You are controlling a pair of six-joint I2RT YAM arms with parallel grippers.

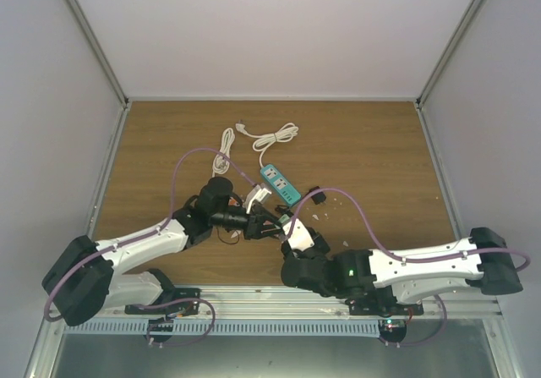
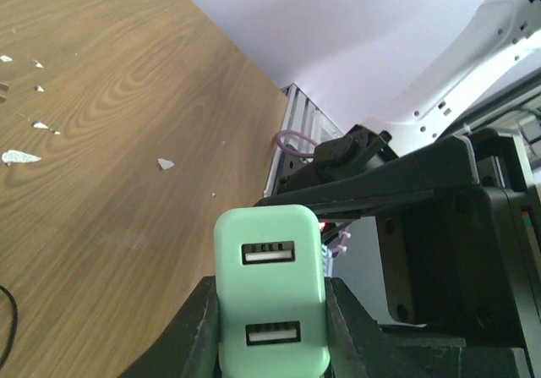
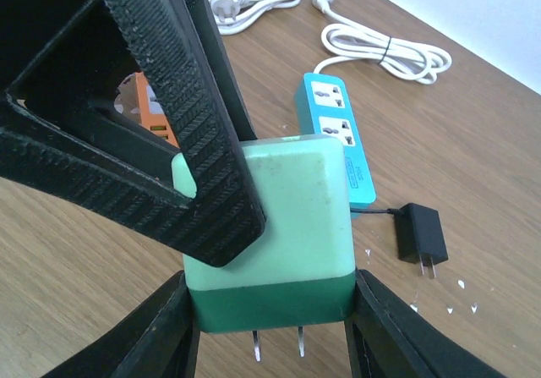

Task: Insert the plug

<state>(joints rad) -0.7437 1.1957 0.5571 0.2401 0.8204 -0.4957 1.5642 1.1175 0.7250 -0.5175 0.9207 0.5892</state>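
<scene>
Step in hand: we judge that both arms are occupied with a green charger block (image 3: 287, 217); the block is the plug, already picked up.
Left gripper (image 2: 270, 344): pressed shut on the block's sides.
Right gripper (image 3: 275, 336): pinching the block's darker base.
Plug (image 3: 421, 234): the green block, held between both grippers above the table (image 3: 473, 141).
Next move: we judge that one arm must let go, the other keep the block, then the plug be inserted.
Materials: block is smooth, rounded plastic with two metal prongs; pads (image 3: 194, 99) are ribbed; table is wood-grain.
</scene>
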